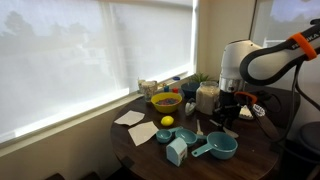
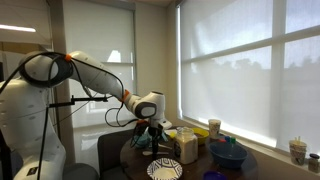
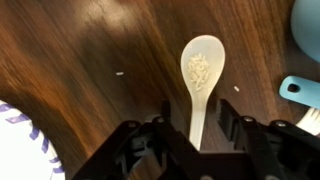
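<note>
No words, numbers or signs to read on the things on the table. Nothing written on the pale spoon (image 3: 201, 75) in the wrist view. Jar (image 1: 207, 96) on the far right and cup (image 2: 214, 128) by the window too small and blurry to tell.

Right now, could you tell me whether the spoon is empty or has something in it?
Not empty. The spoon lies flat on the table, bowl up, with a small patch of pale grains in it.
</note>
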